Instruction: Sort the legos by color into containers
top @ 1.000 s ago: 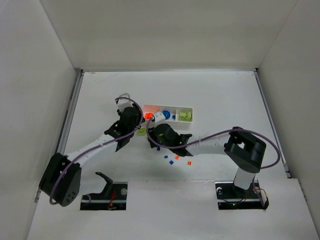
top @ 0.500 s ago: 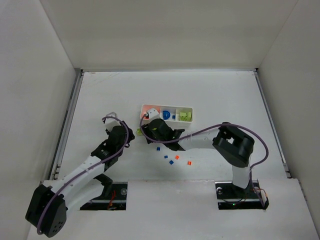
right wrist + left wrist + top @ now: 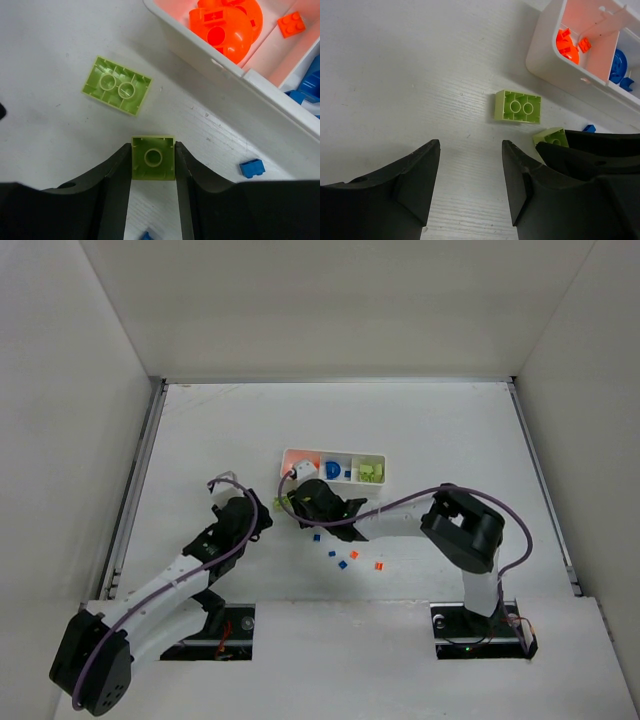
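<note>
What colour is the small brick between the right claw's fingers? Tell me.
Lime green; the small brick shows best in the right wrist view.

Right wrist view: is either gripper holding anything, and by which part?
Right gripper pinches the small lime-green square brick by its two opposite sides, between its fingers. Left gripper is open, holding nothing.

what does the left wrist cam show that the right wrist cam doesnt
Only the left wrist view: the left gripper, open over bare table with nothing between its fingers.
Only the right wrist view: the right gripper closed on both sides of the small green brick.
Both: the upturned large green brick lying near the tray, the rounded orange piece inside it, and a loose blue brick.
</note>
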Tool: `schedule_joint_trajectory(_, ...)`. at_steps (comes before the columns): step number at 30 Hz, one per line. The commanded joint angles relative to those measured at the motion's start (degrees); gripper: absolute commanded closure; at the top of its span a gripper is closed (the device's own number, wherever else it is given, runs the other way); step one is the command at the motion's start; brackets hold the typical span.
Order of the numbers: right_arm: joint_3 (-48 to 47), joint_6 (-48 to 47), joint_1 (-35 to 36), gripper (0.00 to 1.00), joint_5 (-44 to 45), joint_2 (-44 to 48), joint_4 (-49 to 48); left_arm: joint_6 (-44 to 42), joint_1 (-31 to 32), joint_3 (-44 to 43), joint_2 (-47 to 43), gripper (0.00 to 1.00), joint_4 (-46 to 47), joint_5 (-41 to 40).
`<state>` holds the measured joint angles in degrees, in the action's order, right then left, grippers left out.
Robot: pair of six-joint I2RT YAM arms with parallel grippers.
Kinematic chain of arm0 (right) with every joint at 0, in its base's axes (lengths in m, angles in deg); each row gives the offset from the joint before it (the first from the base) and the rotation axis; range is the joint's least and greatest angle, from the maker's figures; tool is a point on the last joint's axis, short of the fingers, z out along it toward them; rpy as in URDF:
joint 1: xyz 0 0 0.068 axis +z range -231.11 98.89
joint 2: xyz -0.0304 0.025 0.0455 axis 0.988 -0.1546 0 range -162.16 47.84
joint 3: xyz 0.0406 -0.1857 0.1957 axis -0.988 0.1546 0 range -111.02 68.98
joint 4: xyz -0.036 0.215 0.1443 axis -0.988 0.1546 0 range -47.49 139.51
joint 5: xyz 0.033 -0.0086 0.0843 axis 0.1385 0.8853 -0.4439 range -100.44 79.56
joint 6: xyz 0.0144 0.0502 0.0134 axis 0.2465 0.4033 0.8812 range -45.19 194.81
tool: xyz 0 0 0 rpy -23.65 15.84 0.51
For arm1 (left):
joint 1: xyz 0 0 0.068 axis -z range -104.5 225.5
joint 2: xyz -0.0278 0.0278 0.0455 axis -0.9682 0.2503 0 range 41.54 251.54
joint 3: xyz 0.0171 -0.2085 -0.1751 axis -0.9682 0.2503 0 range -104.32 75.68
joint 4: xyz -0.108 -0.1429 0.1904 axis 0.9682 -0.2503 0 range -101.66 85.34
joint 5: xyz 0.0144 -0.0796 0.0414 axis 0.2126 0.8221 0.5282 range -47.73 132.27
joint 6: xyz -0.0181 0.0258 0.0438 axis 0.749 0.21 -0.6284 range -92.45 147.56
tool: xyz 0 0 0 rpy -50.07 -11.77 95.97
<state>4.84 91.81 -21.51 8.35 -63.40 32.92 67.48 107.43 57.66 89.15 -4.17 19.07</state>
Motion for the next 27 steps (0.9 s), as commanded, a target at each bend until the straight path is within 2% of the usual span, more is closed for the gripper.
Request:
schedule_joint_trajectory(1,-0.6,1.0,0.0,0.65,0.5,6.2,-2.5,-0.2,1.1,-1.3,0.8,0.48,0.1,1.0)
schedule_joint_trajectory(6,3.2,2.5,-1.0,0.66,-0.2,14.9,-3.5,-1.7,4.2,-3.5,4.7,0.45,1.6,1.6)
schedule_joint_trajectory(12,7.7,3.7,-9.7,0.66,1.3,22.0,-3.3,-3.4,5.3,-5.7,11.3,0.44,5.7,1.4)
schedule_joint_trajectory(18,10.1,6.4,-19.6,0.65,2.5,21.7,-2.2,-5.1,5.6,-7.6,14.4,0.43,7.8,0.3)
schedule_joint_trajectory(27,11.2,7.3,-21.8,0.65,3.8,19.1,-1.3,-7.0,7.1,-9.8,19.5,0.42,8.5,-1.7)
